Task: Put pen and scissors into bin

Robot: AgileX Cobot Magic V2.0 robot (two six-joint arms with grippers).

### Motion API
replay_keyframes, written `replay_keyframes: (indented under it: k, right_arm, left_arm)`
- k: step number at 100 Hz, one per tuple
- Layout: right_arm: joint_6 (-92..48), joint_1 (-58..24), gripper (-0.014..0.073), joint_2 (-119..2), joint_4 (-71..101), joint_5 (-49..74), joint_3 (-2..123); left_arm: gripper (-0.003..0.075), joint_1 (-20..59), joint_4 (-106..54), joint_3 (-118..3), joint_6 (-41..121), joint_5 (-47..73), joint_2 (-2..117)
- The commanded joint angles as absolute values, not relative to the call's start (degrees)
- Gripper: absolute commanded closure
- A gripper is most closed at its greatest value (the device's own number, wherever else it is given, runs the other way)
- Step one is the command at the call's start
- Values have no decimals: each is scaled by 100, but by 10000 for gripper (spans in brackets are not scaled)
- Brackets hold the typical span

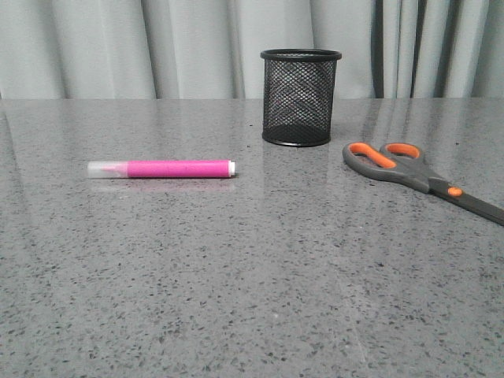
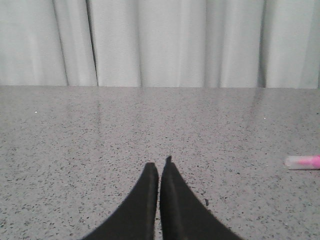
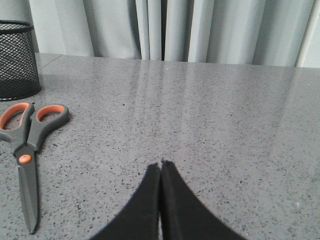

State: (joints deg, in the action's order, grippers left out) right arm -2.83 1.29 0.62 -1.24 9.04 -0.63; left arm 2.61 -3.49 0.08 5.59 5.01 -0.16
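Observation:
The pink pen [image 1: 161, 168] lies flat on the grey speckled table, left of centre, clear cap to the left. Only its capped end [image 2: 303, 161] shows in the left wrist view. The black mesh bin [image 1: 301, 97] stands upright at the back centre; part of it [image 3: 17, 60] shows in the right wrist view. The grey scissors [image 1: 417, 177] with orange loops lie at the right, blades pointing right and forward [image 3: 27, 155]. My left gripper [image 2: 159, 167] is shut on nothing, away from the pen. My right gripper [image 3: 160, 165] is shut too, apart from the scissors. Neither gripper appears in the front view.
A pale pleated curtain [image 1: 157, 47] hangs behind the table's far edge. The grey speckled tabletop [image 1: 252, 283] stretches wide in front of the three objects.

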Motion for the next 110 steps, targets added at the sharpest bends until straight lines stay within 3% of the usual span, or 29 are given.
replay_keyframes:
  k: [1, 110]
  right_arm:
    - [-289, 158, 670, 176, -205, 463, -138]
    - [-289, 158, 670, 176, -129, 93, -138]
  left_arm:
    - [739, 295, -404, 269, 521, 78, -210]
    - [739, 295, -478, 269, 521, 43, -210]
